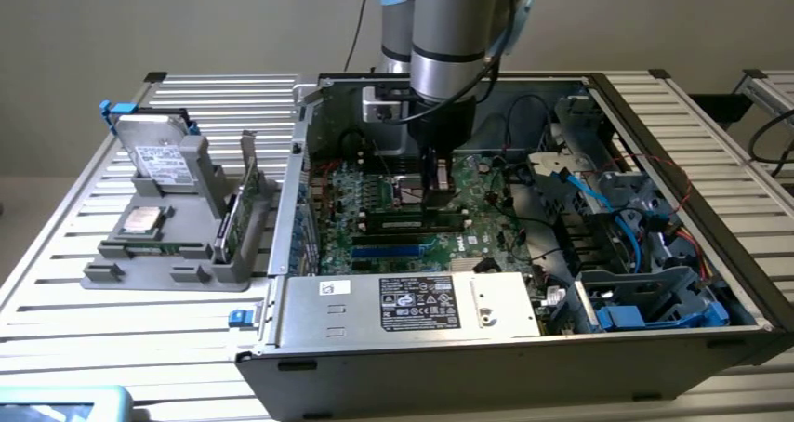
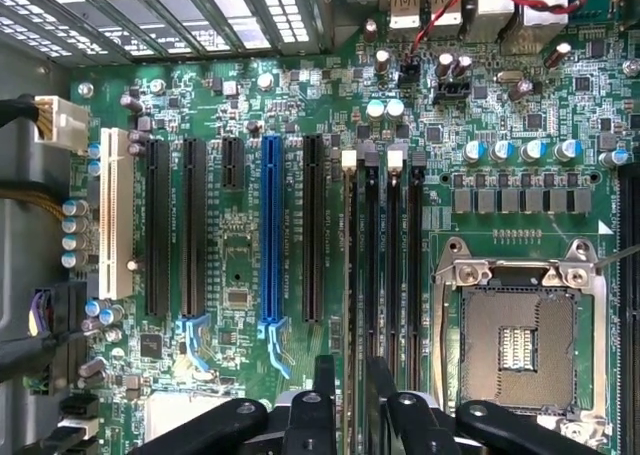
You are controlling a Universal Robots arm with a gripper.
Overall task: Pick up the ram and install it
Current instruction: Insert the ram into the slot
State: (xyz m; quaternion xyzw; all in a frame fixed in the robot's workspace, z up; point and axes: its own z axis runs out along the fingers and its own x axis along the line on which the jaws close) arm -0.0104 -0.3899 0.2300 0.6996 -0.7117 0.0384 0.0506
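While the ram (image 2: 350, 275) stands edge-on near the blue slot (image 2: 270, 235), seemingly seated, the claw (image 2: 352, 367) straddles it part open, gripping nothing; best held square, fingers off both faces.

The computer case (image 1: 496, 366) sits on the desk (image 1: 125, 334), with a parts holder (image 1: 174, 255) beside it on the exterior view's left. Inside, the motherboard (image 2: 250, 275) lies flat, with the power supply (image 1: 410, 301) before it and the drive cage (image 1: 645, 296) on the exterior view's right. The ram (image 2: 350, 275) apparently stands in a memory slot beside the CPU socket (image 2: 515, 335), between the pincer (image 2: 352, 395) fingers.
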